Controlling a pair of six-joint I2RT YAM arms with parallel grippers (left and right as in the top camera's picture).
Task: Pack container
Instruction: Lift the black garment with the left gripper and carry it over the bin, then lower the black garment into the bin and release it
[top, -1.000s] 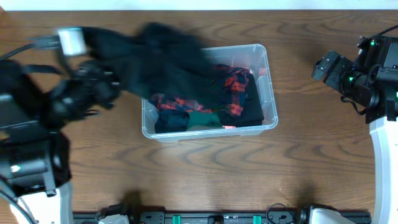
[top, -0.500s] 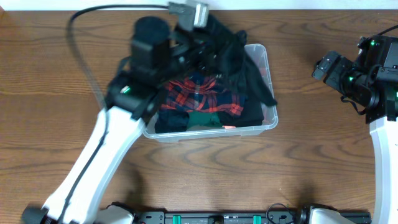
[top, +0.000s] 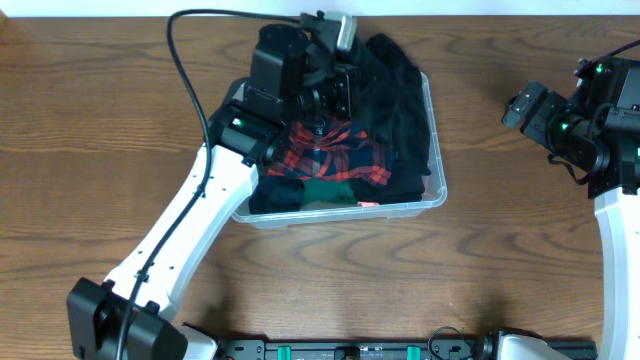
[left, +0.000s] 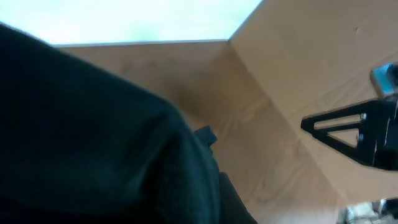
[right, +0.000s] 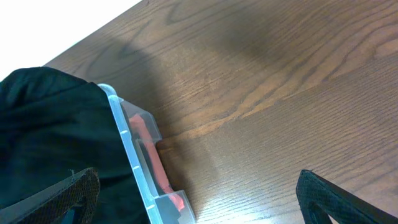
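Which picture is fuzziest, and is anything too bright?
Left wrist view: fuzziest, the black garment sits too close and blurs; the top is washed-out white. Right wrist view: sharp wood grain on the table, a soft shadow beside the container. Overhead view: sharp, evenly lit.

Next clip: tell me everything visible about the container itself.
The container is a clear plastic rectangular bin with rounded corners and a thick rim, sitting upright on the wooden table. A red handle piece shows at its right end. It holds a red plaid garment, something dark green, and a black garment heaped over its far right rim. The left arm reaches over its far left corner.
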